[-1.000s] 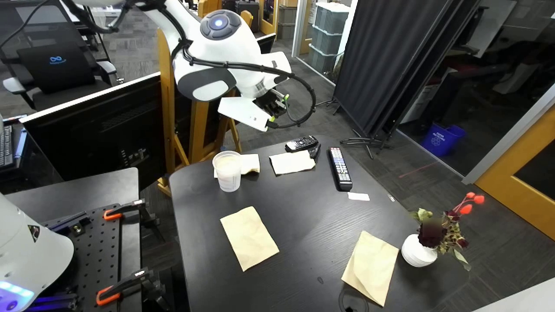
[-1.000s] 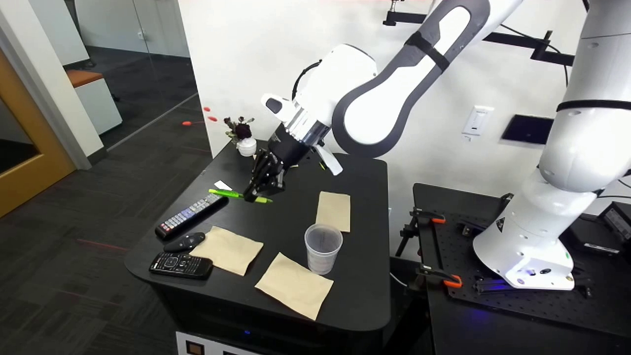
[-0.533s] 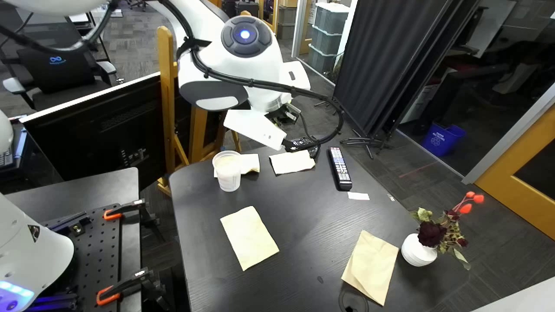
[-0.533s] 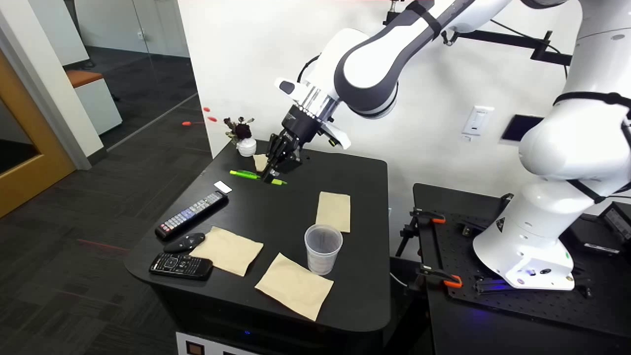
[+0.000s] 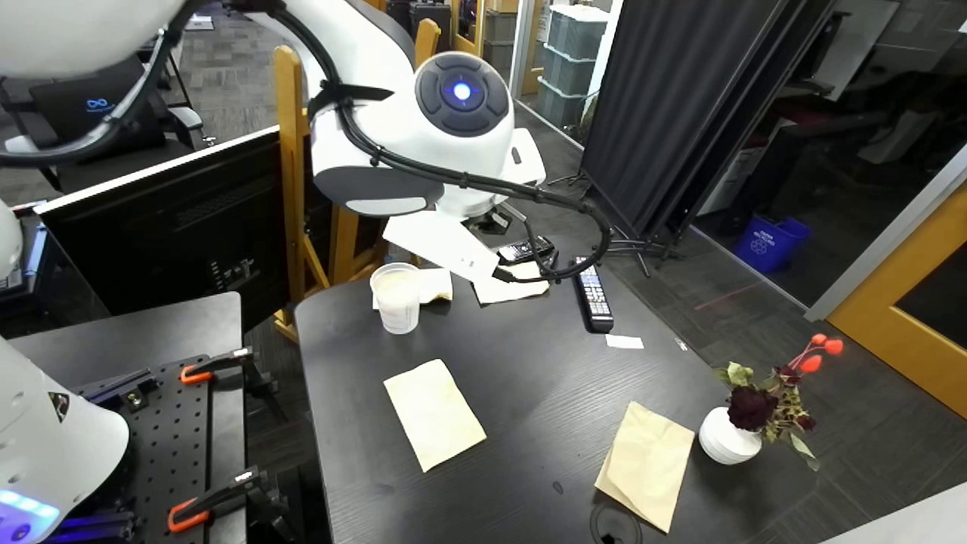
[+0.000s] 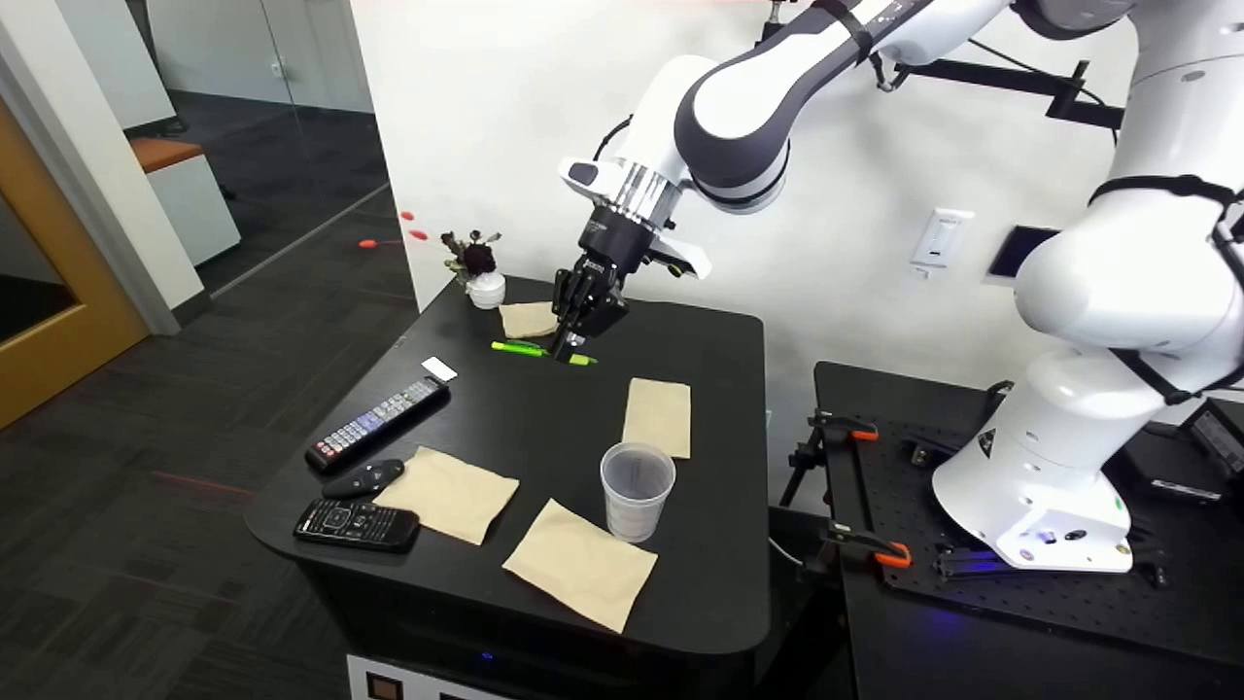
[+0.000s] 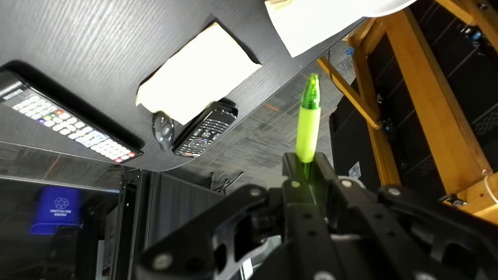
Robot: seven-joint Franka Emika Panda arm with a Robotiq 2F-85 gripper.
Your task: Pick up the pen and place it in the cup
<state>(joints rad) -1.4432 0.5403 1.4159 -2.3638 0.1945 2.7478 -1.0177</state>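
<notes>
The green pen [image 6: 520,348] is held crosswise in my gripper [image 6: 564,350], in the air above the dark table. In the wrist view the pen [image 7: 308,134] sticks out between the fingertips of the gripper [image 7: 308,163], which are shut on it. The pen is hidden behind the arm in an exterior view. The small white translucent cup [image 5: 398,306] stands upright on the table; it also shows in an exterior view [image 6: 637,491], to the right of and nearer the camera than the gripper. A white rounded edge at the wrist view's top right appears to be the cup [image 7: 389,6].
A long remote [image 6: 379,423], a small remote [image 6: 363,478] and a black remote [image 6: 357,523] lie along one table edge. Several tan napkins [image 6: 580,564] lie around the cup and elsewhere. A white vase with flowers [image 5: 729,437] stands at the table's far end.
My gripper, with the pen held in it, has moved right and away from the long remote in an exterior view. The arm swung with it. The cup and the table items stayed still.
</notes>
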